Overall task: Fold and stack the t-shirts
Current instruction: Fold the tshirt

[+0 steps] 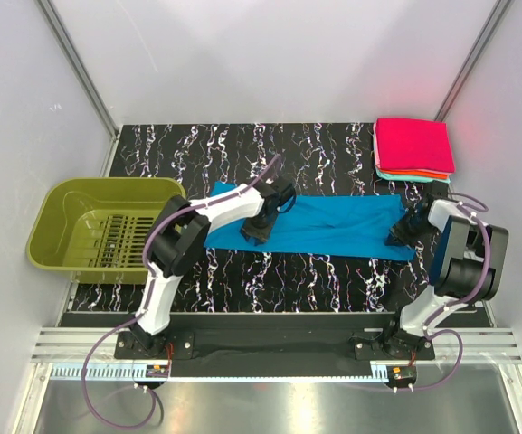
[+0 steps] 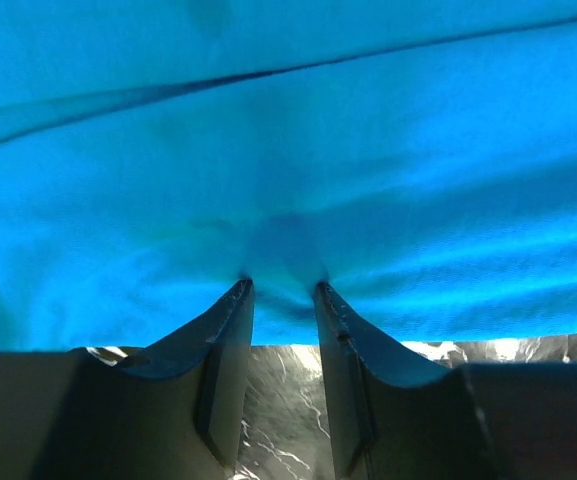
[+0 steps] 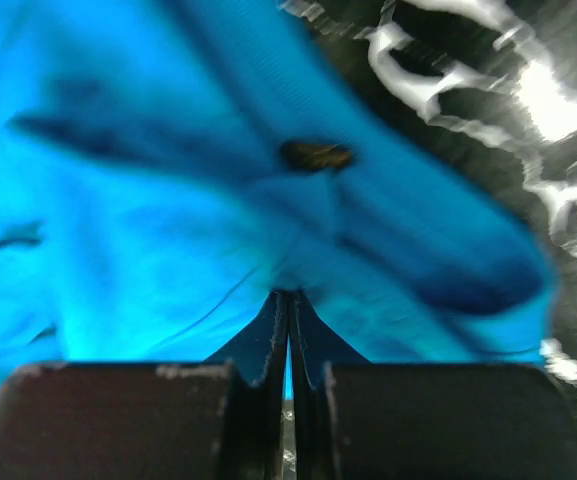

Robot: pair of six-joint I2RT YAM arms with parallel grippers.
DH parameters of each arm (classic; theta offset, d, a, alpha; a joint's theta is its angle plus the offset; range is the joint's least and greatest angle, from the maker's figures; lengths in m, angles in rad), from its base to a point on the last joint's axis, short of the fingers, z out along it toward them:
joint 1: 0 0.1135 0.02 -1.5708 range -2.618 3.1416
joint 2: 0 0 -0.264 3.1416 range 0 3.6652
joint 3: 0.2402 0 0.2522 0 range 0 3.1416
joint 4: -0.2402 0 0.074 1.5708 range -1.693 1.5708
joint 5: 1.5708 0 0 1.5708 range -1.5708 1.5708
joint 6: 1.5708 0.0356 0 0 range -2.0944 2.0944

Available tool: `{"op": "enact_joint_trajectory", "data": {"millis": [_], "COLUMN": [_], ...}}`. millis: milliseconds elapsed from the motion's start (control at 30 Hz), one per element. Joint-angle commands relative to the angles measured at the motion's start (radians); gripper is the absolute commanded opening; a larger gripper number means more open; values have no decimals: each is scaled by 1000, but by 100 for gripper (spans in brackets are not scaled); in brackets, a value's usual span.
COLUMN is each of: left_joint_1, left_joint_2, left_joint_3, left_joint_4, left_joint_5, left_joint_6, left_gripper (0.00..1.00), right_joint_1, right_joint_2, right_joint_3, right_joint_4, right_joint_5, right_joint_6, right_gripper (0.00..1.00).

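no writing can be read anywhere. the one candidate is a small dark mark (image 3: pixel 315 155) on the cloth in the right wrist view, oval and brownish, too blurred to tell whether it is a tag or a stain.

the blue t-shirt (image 1: pixel 333 224) lies spread as a long band across the middle of the black marbled table (image 1: pixel 315 145), running from left to right between the two arms. the left gripper (image 1: pixel 253 233) sits over its left part, at the near edge. in the left wrist view its fingers (image 2: pixel 230 320) stand partly apart, their tips sunk into the cloth, with the shirt's edge still loose between them and creases drawn in toward the tips.

the right gripper (image 1: pixel 394 237) is at the shirt's right end, near the corner. its fingers (image 3: pixel 263 340) are pressed together with only a thin sliver of blue cloth showing between them, and the fabric rises in folds just beyond the tips.

at the far right corner of the table, well apart from the blue shirt, a folded magenta t-shirt (image 1: pixel 412 145) tops a neat stack, with an orange t-shirt (image 1: pixel 423 173) and a pale teal t-shirt (image 1: pixel 396 176) showing at its near edge beneath. an olive-green basket (image 1: pixel 61 203) sits at the table's left side.
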Motion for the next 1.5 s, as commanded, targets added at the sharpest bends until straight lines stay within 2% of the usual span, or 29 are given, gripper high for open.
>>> {"op": "enact_joint_trajectory", "data": {"millis": [0,100,200,333,500,600,800,900,933,967,1033,1167,1333,1467], "left_joint_1": [-59,-105,-127,-136,-109,-72,-58,-59,-62,-75,-79,-90,-122,-157], "left_joint_2": [-26,-115,-204,-287,-232,-128,-83,-94,-115,-131,-186,-250,-321,-401], "left_joint_3": [-87,-98,-75,-17,91,128,40,-41,-67,-128,-200,-380,-487,-556], "left_joint_4": [-32,-37,-55,-63,-95,-111,-101,-100,-98,-92,-69,-8,18,23], "left_joint_5": [-16,-24,-5,73,4,-2,-16,-31,-48,-65,-83,-13,-1,12], "left_joint_6": [-81,-119,-147,-124,-37,-29,-61,-90,-99,-124,-153,-210,-267,-326], "left_gripper": [37,40,44,46,47,43,39,37,37,37,38,38,39,40], "right_joint_1": [0,-1,-21,-23,-23,-23,-23,-23,-21,-18,13,48,53,54], "right_joint_2": [46,47,61,135,193,172,23,-63,-87,-139,-193,-260,-267,-203], "right_joint_3": [58,63,94,205,278,327,373,333,280,240,117,-4,-109,-133], "right_joint_4": [-98,-105,-127,-200,-224,-248,-273,-251,-235,-184,-132,-67,-44,20], "right_joint_5": [171,230,359,502,547,510,407,266,208,85,15,10,22,23], "right_joint_6": [-118,-131,-137,-157,-205,-200,-165,-124,-108,-79,-47,-6,14,22], "right_gripper": [4,3,4,6,8,9,11,13,13,12,12,12,12,13]}}
